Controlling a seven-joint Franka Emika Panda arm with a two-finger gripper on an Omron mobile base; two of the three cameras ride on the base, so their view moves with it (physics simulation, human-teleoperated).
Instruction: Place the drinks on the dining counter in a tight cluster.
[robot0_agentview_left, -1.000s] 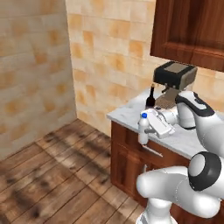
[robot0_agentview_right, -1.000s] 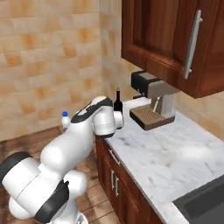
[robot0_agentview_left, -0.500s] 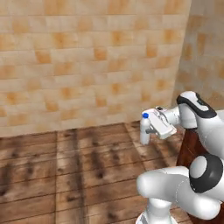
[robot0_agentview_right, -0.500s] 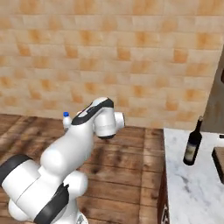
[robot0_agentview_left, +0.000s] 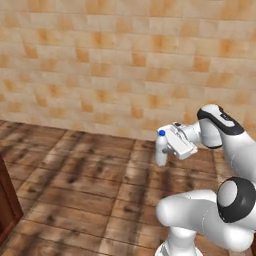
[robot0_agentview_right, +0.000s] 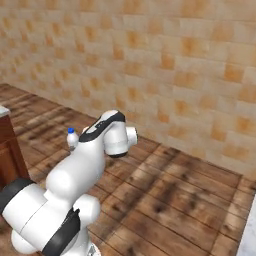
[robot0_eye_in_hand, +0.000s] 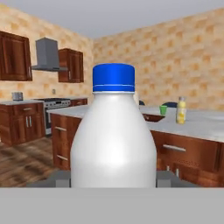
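A small white bottle (robot0_eye_in_hand: 113, 140) with a blue cap stands upright between my fingers (robot0_eye_in_hand: 164, 178), and my gripper (robot0_eye_in_hand: 113, 179) is shut on its body. In the left base view the gripper (robot0_agentview_left: 169, 149) holds the bottle (robot0_agentview_left: 161, 149) out in the air above the wooden floor. From the right base view the bottle (robot0_agentview_right: 73, 139) peeks out behind the arm. Far ahead in the hand view lies the dining counter (robot0_eye_in_hand: 197, 124), a white marble top over wooden cabinets. A yellow juice bottle (robot0_eye_in_hand: 181, 110) stands on it.
A small green cup (robot0_eye_in_hand: 163, 110) stands on the dining counter left of the juice bottle. A stove (robot0_eye_in_hand: 59, 105) with a grey hood (robot0_eye_in_hand: 47, 54) is at the far left. A tiled wall (robot0_agentview_left: 110, 65) faces the base; a wooden cabinet corner (robot0_agentview_left: 7, 200) sits low left.
The base has turned, so both base views swung from the small counter with the coffee machine to the bare tiled wall and floor. The gripper keeps its hold on the white bottle.
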